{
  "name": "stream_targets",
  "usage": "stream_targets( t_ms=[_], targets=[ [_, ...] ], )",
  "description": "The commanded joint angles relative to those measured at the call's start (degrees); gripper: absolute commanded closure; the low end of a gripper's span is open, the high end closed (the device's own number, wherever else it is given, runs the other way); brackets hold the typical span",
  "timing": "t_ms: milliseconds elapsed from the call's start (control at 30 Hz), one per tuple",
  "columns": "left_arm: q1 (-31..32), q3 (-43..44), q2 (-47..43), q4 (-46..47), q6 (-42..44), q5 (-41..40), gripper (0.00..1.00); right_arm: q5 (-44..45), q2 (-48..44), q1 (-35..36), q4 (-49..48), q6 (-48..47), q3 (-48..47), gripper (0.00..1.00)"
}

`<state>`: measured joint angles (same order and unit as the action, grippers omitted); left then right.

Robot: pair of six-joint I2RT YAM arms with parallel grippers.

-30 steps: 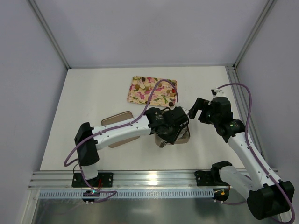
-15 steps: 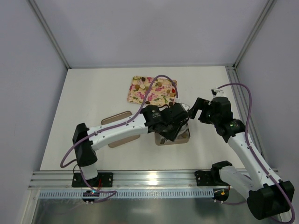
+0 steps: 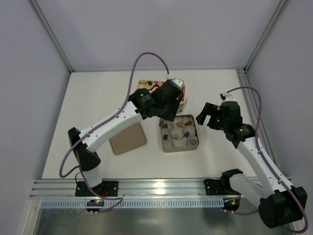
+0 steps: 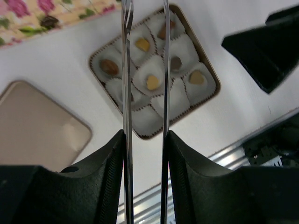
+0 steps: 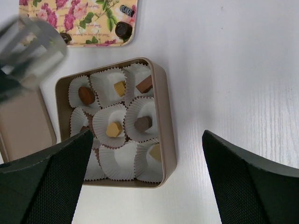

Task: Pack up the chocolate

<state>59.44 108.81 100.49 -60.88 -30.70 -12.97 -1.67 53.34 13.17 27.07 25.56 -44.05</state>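
Chocolate (image 4: 153, 82) sits in paper cups (image 4: 180, 46) inside the tin (image 3: 194, 143), directly below the left gripper (image 4: 145, 135). That gripper is clamped on tweezers (image 4: 125, 70), whose blades stand apart with nothing between them. More pieces lie on the tray (image 3: 146, 85) beyond the tin. The left arm reaches diagonally, wrist raised over the tin's far edge. The right gripper (image 3: 203, 115) hangs just right of the tin, jaws wide, empty. A lid (image 3: 128, 139) lies left of the tin.
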Motion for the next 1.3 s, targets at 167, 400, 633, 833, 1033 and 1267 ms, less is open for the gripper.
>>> stream_targets(
  t_ms=[167,400,633,833,1033,1267],
  targets=[
    [-11.5,14.0,8.5,2.3,10.8,-3.5,0.6,-0.9,2.9,-0.6,-2.2,-1.7,-3.1,0.02],
    [-17.0,19.4,17.7,6.9,16.6,0.9,0.58,-1.5,5.4,-0.8,-2.7,-2.3,-3.8,0.02],
    [-17.9,19.9,22.1,10.9,19.9,3.7,0.57,-1.8,6.8,-1.3,-3.3,-2.6,-4.2,0.02],
    [-18.0,20.6,24.8,11.2,20.2,3.6,0.57,-1.9,7.1,-1.5,-3.5,-2.6,-4.1,0.02],
    [-18.0,20.6,26.7,11.7,20.2,4.3,0.58,-2.0,7.3,-1.7,-3.4,-2.8,-4.0,0.02],
    [-18.0,20.8,28.4,12.0,20.6,4.3,0.58,-2.1,7.2,-2.0,-3.3,-2.9,-3.9,0.02]
  ],
)
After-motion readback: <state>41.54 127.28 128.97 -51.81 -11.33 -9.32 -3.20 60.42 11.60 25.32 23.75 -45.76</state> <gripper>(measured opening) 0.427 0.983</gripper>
